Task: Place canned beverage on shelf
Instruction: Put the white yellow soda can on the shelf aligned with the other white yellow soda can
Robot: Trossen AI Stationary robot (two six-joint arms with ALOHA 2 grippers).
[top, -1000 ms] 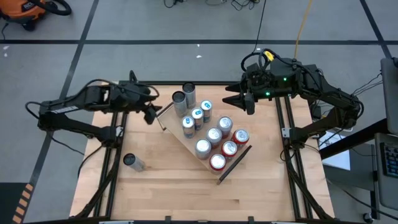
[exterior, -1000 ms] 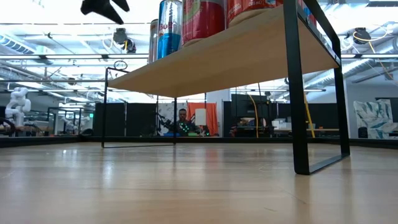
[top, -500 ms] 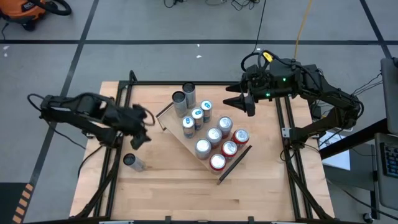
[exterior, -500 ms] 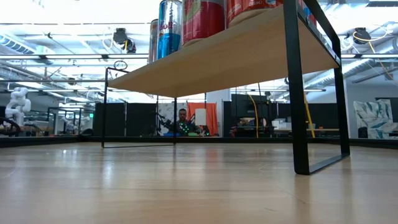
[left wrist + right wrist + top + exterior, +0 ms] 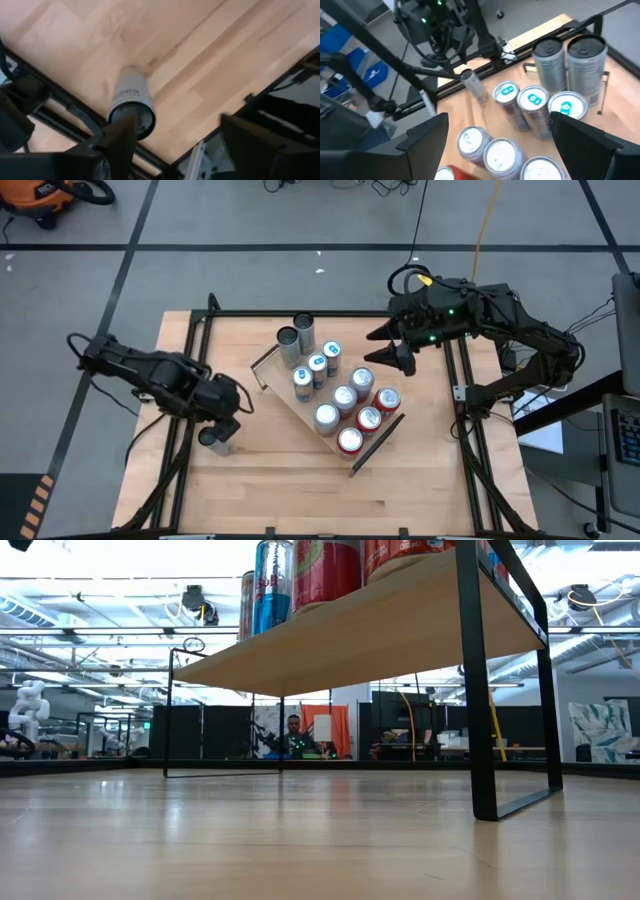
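Note:
The shelf [image 5: 335, 405], a light-wood board with black end rails, stands slantwise mid-table and carries several upright cans [image 5: 345, 395]; the low view shows it from beneath [image 5: 350, 630]. One grey can [image 5: 210, 438] stands upright on the tabletop near the left edge, apart from the shelf. My left gripper [image 5: 228, 423] hovers open just over it; in the left wrist view the can [image 5: 131, 100] sits beside one finger [image 5: 120, 140], not between the two. My right gripper [image 5: 397, 360] is open and empty above the table, off the shelf's far right side.
Two taller grey cans [image 5: 296, 338] stand at the shelf's far end; whether on the board I cannot tell. Black frame rails [image 5: 190, 380] run along the table's left and right sides. Bare wood lies toward the near edge [image 5: 300, 500].
My left gripper has swung from the shelf's far left end toward the table's near left and come down over the lone grey can. My right gripper has shifted a little toward the near edge, closer to the shelf. The cans have not moved.

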